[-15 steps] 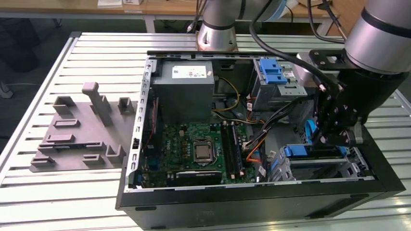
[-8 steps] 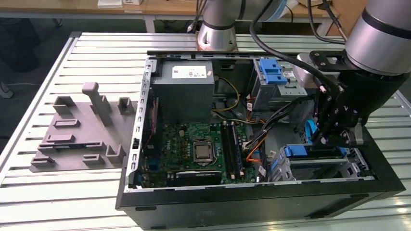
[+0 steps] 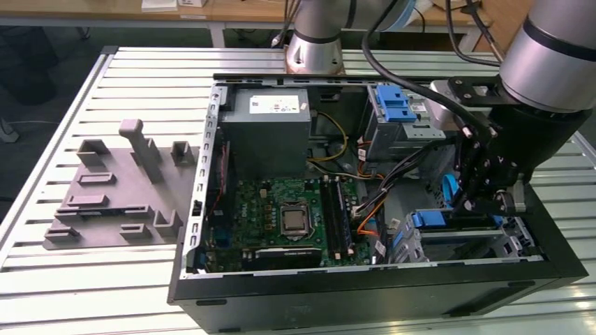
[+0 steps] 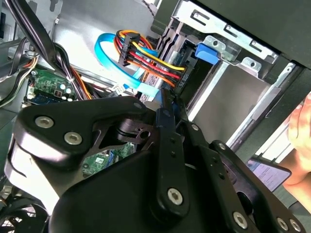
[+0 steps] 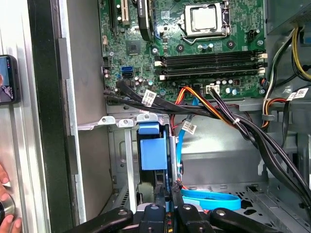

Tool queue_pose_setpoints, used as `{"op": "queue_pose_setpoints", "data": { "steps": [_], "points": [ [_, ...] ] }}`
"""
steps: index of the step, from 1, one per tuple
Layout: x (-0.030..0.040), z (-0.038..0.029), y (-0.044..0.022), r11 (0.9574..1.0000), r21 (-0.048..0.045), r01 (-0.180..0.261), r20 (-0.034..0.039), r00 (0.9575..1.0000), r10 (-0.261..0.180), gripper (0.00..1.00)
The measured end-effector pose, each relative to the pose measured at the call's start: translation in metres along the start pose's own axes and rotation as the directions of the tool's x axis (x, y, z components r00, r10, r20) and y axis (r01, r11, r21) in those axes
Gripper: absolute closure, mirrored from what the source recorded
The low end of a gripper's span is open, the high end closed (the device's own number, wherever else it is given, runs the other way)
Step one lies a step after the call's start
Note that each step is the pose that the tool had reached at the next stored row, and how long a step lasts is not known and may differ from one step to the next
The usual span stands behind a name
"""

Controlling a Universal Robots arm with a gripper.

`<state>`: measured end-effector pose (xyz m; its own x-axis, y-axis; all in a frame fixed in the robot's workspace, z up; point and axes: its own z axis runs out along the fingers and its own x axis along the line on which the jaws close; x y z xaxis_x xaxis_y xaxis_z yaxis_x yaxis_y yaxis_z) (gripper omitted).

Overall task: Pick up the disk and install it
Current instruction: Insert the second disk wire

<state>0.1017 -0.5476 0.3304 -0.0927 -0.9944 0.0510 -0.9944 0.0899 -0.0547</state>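
The disk (image 5: 153, 150) stands on edge in the lower drive bay of the open computer case, and its blue plastic carrier (image 4: 206, 53) faces out of the bay. In the exterior view the blue carrier (image 3: 430, 218) sits low at the case's right end. My gripper (image 3: 486, 206) reaches down into the case right beside it. In both wrist views the two black fingers come together on a thin edge of the disk, at the gripper's tip (image 5: 171, 191) (image 4: 172, 99). The rest of the disk is hidden inside the bay.
A grey metal box with a white sticker (image 3: 270, 118) and a silver cage with a blue latch (image 3: 396, 105) sit at the case's far side. Loose blue, red and yellow cables (image 4: 141, 53) hang close to the bay. A person's hand (image 4: 301, 141) and a phone (image 5: 7, 80) are just outside the case wall.
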Motion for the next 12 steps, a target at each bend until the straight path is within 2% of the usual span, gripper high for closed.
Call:
{"op": "queue_pose_setpoints", "data": {
  "steps": [12],
  "points": [
    [0.0003,0.0025,-0.0003,1.0000,0.0000,0.000,0.0001,1.0000,0.000,0.84]
  ]
}}
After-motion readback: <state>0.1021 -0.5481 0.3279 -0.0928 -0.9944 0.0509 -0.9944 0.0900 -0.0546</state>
